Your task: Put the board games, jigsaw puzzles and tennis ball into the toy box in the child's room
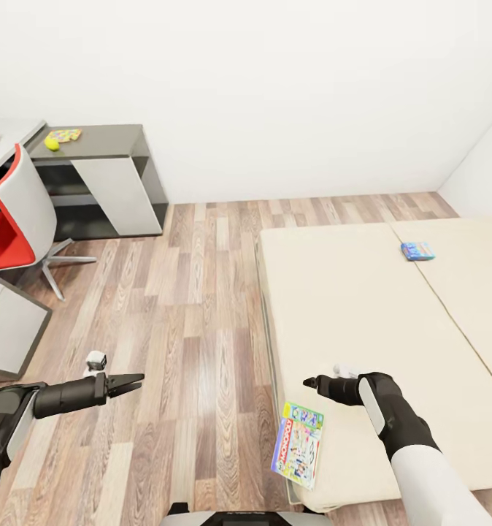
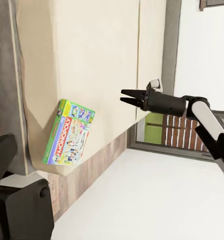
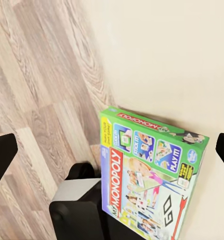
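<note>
Cream bedding first: found the board game (image 1: 298,444) lying flat, face up, at the near corner of the bed (image 1: 363,307), its long edge seeming to poke out past the mattress over the wood floor (image 1: 195,314). Saw the right gripper (image 1: 309,381) hanging above and just beyond the box, not touching it, jaws spread wide to either side in the right wrist view. Noted the left gripper (image 1: 133,383) out over the floor, well apart from the bed, jaws parted and holding nothing.

Judged the step in hand to be picking up this nearest box with the right arm. Would have done best to use that overhanging edge:

- bring the spread jaws down beside the mattress edge rather than pressing into the soft top;
- take the box across its thin side, near the middle of the long edge, so as not to let it swing;
- close firmly, since glossy card probably slips;
- lift straight up before turning away.

Left for later a second, blue game (image 1: 417,251) far across the bed, and a tennis ball (image 1: 51,143) beside a puzzle (image 1: 65,134) on the grey table (image 1: 114,135) by the wall.
</note>
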Motion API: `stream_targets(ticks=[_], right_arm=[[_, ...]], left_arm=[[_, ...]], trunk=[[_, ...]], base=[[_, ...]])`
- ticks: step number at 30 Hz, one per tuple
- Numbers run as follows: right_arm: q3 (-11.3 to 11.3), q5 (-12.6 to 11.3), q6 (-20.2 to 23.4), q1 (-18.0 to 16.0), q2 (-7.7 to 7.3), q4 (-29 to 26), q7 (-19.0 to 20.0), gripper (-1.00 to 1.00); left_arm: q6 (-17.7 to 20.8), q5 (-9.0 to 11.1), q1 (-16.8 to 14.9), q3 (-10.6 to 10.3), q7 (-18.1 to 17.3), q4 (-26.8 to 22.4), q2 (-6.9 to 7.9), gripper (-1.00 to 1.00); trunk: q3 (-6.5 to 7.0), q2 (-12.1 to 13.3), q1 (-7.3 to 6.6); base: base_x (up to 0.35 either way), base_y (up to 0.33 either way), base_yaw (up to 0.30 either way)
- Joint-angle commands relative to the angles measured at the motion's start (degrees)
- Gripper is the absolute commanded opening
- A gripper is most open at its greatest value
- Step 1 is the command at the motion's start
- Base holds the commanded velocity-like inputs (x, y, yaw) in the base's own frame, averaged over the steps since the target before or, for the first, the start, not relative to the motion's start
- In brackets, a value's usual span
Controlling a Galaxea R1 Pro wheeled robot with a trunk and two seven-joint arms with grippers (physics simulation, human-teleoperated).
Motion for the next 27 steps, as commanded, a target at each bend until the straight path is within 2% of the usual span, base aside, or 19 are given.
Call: stream_targets(ticks=[1, 8, 15, 20, 24, 27], right_arm=[[-0.11, -0.31, 0.32, -0.02, 0.01, -0.05, -0.01, 1.0], [-0.11, -0.31, 0.32, -0.01, 0.01, -0.05, -0.01, 1.0], [-0.11, -0.31, 0.26, 0.06, 0.01, -0.02, -0.01, 1.0], [-0.11, -0.29, -0.64, 0.08, 0.01, 0.01, -0.01, 1.0], [-0.11, -0.24, -1.48, 0.13, 0.01, 0.03, -0.01, 1.0], [-0.11, -0.23, -1.69, 0.15, 0.01, 0.04, -0.01, 1.0]], left_arm=[[0.6, 0.05, -0.02, -0.04, 0.06, -0.01, -0.01, 1.0], [0.6, -0.01, -0.02, -0.05, 2.81, -0.02, -0.14, 1.0], [0.6, 0.04, -0.02, 0.07, 8.86, 0.0, -0.21, 1.0], [0.6, 0.0, -0.02, 0.09, 11.88, 0.03, -0.22, 1.0], [0.6, 0.03, -0.06, 0.09, 16.79, 0.04, -0.24, 1.0], [0.6, 0.05, -0.1, 0.09, 21.94, 0.02, -0.29, 1.0]], trunk=[[0.03, -0.08, 0.03], [0.69, -0.08, 0.03], [1.35, -0.08, 0.03], [1.82, -0.08, 0.03], [2.2, -0.08, 0.03], [2.48, -0.08, 0.03]], base=[[0.0, 0.0, 0.031], [0.0, 0.0, 0.042], [0.0, 0.0, 0.058], [0.0, 0.0, 0.06], [0.0, 0.0, 0.062], [0.0, 0.0, 0.063]])
